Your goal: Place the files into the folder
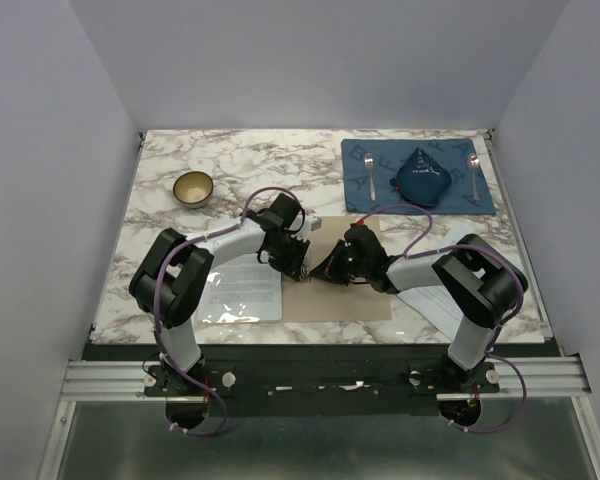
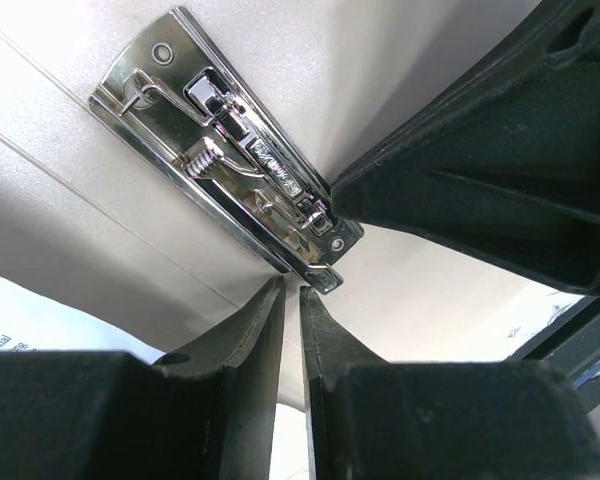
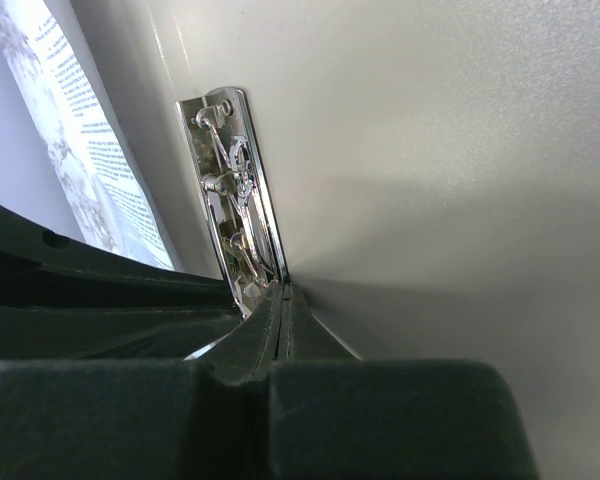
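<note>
Step looks like clip-opening: R gripper (image 3: 283, 295) clenched empty, tip at clip (image 2: 220, 150) end, L gripper (image 2: 292, 295) a crack apart, holding nothing, just beside it; files (image 1: 242, 292) lie flat left of clip, folder (image 1: 355, 300) open at table's near edge, so next prob. needs lever lifted, sheets slid under.

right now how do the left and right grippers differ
The left gripper shows a narrow gap between its fingers; the right gripper is shut tight. The left gripper reaches in over the files, the right gripper over bare folder. Both tips sit by one end of the clip, neither visibly holding anything.
</note>
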Robot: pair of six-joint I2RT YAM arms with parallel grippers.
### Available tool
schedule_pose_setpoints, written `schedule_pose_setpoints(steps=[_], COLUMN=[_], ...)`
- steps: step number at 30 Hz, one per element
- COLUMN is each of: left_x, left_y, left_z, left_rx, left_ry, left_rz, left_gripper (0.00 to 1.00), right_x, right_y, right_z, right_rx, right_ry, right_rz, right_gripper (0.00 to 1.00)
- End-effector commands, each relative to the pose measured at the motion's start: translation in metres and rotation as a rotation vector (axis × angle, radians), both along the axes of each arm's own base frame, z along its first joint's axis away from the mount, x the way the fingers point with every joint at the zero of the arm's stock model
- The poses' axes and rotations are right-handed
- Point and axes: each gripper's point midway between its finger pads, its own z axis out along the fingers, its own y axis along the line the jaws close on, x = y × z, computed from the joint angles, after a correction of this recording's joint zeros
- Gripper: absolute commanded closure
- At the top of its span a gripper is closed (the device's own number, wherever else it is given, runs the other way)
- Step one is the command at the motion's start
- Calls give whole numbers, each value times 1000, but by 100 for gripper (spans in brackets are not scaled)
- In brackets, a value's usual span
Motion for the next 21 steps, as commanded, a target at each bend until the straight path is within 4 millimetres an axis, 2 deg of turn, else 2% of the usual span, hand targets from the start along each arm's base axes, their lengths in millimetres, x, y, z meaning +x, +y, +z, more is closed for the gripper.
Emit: schedule_pose_setpoints(steps=[1, 6, 21], left_x=[4, 3, -1], left_y=[-9, -9, -8], left_z=[21, 22, 4], left_rx=[-74, -83, -53], left_ry=[-52, -55, -10], left_rz=[3, 10, 9], left_gripper=[76, 77, 77], right_x=[-54, -54, -53], right_y=[-71, -70, -70], right_z=[-87, -87, -88], right_rx=[-353, -351, -350], right_ry=[218, 222, 224], right_rz=[-26, -25, -32], right_gripper=[100, 100, 100])
